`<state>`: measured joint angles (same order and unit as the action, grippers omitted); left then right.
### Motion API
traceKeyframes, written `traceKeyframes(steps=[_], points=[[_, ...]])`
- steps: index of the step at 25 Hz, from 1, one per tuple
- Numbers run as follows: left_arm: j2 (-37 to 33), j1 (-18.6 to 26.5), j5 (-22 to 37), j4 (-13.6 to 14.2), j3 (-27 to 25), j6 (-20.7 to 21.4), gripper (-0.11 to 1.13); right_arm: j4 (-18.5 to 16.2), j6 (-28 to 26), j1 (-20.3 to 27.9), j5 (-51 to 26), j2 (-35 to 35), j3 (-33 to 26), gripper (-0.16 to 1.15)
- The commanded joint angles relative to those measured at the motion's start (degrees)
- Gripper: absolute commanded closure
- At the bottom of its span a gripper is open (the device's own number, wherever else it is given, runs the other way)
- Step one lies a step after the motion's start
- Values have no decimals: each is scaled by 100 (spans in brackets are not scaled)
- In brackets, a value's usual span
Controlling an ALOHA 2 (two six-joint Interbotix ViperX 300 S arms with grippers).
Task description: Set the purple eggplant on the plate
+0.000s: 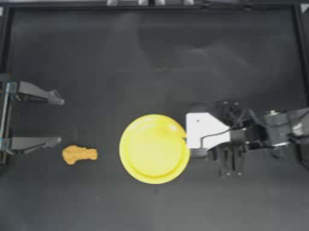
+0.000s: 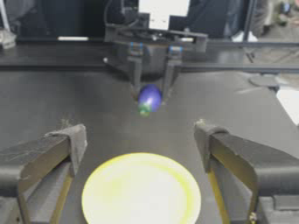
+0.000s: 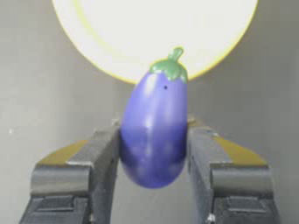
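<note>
The purple eggplant [image 3: 154, 131] is gripped between the jaws of my right gripper [image 3: 154, 129], its green stem pointing at the yellow plate [image 3: 116, 30] just beyond. From the left wrist view the eggplant [image 2: 149, 98] hangs in the right gripper [image 2: 152, 83] above the table, behind the far rim of the plate [image 2: 140, 192]. In the top view the right gripper [image 1: 194, 133] sits at the right rim of the plate [image 1: 154, 149], and the arm's white mount hides the eggplant. My left gripper [image 1: 54, 119] is parked open at the left edge.
An orange-yellow lumpy nugget [image 1: 78, 154] lies on the dark table to the left of the plate, near the left gripper's lower finger [image 1: 51, 142]. The table's frame runs along the top and side edges.
</note>
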<state>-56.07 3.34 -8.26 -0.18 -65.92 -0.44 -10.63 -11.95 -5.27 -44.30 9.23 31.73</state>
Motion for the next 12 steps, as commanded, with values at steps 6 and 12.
traceKeyframes(steps=[6, 12], points=[[18, 18, -26, 9, 26, -9, -1, 18, 844, 211, 26, -888, -1046, 70], [18, 9, -35, 0, 26, 0, -1, 26, 1037, 352, 439, -1468, -1301, 70]])
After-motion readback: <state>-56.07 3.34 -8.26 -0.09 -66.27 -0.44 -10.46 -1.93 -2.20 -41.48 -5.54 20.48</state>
